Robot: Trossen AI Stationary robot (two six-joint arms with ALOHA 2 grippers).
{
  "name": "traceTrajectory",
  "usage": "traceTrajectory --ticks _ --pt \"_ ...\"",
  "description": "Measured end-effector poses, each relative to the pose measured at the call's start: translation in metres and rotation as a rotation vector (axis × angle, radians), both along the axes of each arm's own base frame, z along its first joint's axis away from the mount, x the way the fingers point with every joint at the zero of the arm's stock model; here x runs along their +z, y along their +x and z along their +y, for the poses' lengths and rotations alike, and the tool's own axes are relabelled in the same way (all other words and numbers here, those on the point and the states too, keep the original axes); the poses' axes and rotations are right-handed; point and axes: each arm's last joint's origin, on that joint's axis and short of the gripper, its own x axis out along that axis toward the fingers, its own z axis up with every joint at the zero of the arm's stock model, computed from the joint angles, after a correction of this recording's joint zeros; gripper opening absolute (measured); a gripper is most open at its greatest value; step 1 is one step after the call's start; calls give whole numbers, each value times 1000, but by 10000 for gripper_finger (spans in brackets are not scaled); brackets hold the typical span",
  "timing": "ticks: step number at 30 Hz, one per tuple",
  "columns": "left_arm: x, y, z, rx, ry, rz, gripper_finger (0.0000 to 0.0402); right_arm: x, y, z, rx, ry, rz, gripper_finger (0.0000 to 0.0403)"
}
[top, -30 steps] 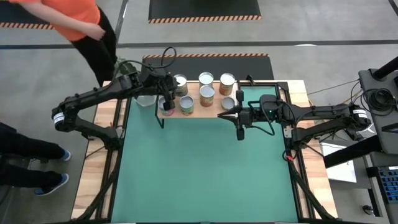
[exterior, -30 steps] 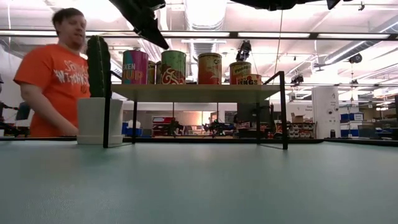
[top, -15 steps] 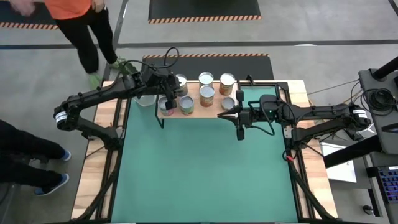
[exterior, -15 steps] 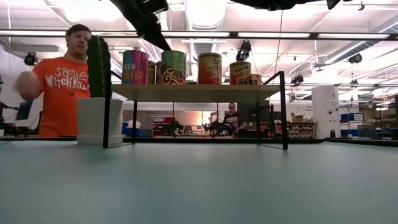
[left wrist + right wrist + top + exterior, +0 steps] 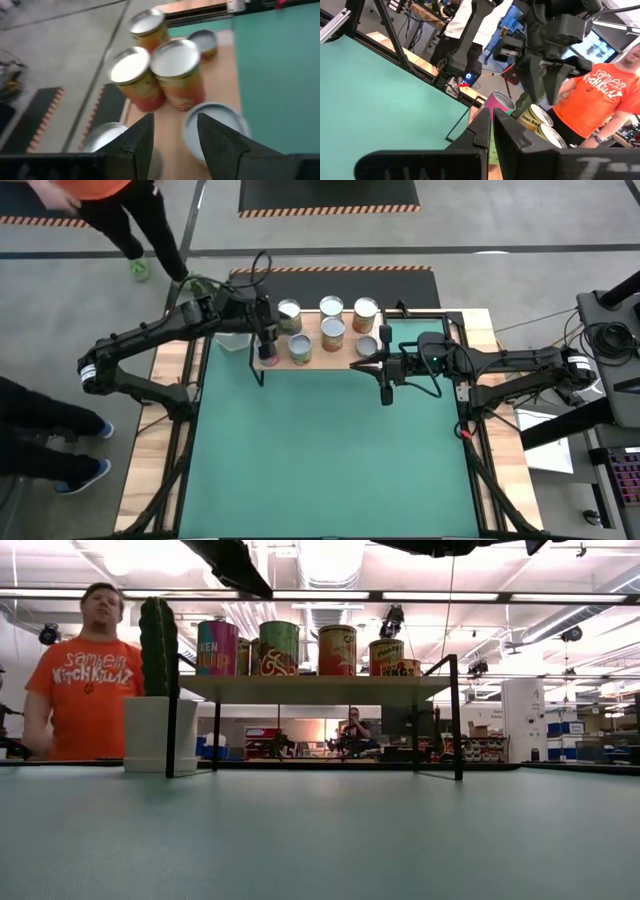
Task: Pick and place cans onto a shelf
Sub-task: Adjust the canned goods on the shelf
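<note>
The cans [image 5: 331,320] stand together on the shelf [image 5: 345,356] at the far side of the table [image 5: 330,450]. I see none lying on the green mat, so I judge the placing step is at its end.

The left claw [image 5: 266,340] hangs above the left end of the shelf. Its fingers [image 5: 142,140] are apart and hold nothing. The right claw [image 5: 362,362] waits closed beside the right end of the shelf.

The next move, I think, calls for lifting the left arm clear without knocking a can.

The left arm hides the cans under it in the high view. The exact number of cans is hard to make out. A person [image 5: 85,680] stands behind the table.
</note>
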Motion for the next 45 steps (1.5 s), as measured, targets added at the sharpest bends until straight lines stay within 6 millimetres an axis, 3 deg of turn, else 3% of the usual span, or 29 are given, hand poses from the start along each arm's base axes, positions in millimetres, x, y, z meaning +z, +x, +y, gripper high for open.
traceTrajectory --ticks 13,19,29,39,45 --pt "-6 8 -21 -114 -127 15 133 0 0 0 -12 8 0 9" --pt "0 12 -22 -113 -119 -53 133 0 -1 -6 -202 48 -5 9" --pt "-8 47 -10 -117 -80 -172 136 -1 -1 -7 -252 74 -1 9" --pt "-24 73 -1 -142 -28 -179 201 5 -18 -6 -280 103 29 9" --pt "-40 91 3 -156 -16 -167 209 5 -20 -6 -273 106 41 9"
